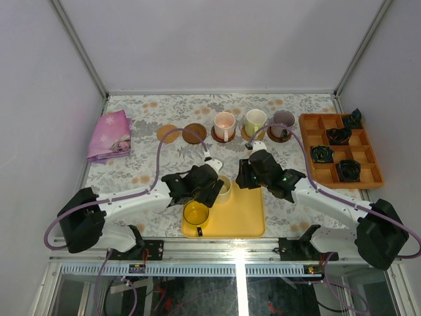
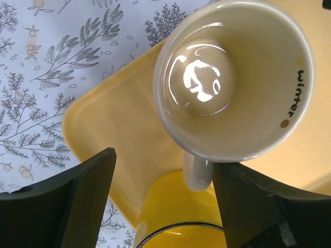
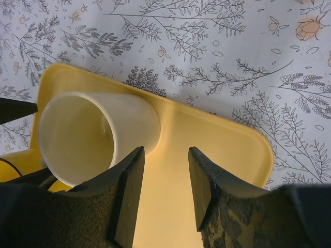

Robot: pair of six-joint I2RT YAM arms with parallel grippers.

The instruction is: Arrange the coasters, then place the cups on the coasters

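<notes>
The left gripper (image 2: 164, 163) has its two black fingers wide apart and touches nothing; the handle of the round cream cup (image 2: 232, 77) sits between them. That cup stands upright near the far edge of the flat yellow tray (image 2: 108, 129); the shiny yellow cup (image 2: 176, 212) is just beside it. The right gripper (image 3: 165, 155) hangs over the tray with its fingers apart and nothing between them. At the back of the table a thin round tan coaster (image 1: 167, 132) and a dark brown coaster (image 1: 194, 133) lie bare; the pink cup (image 1: 224, 124), pale green cup (image 1: 255, 120) and purple-grey cup (image 1: 283, 121) each stand on a coaster of their own.

i see pink cup (image 1: 224, 123), green cup (image 1: 255, 120), purple-grey cup (image 1: 283, 120) on far coasters (image 1: 216, 137), two bare coasters (image 1: 194, 133) left; cream cup (image 1: 223, 189), yellow cup (image 1: 196, 214) near.
</notes>
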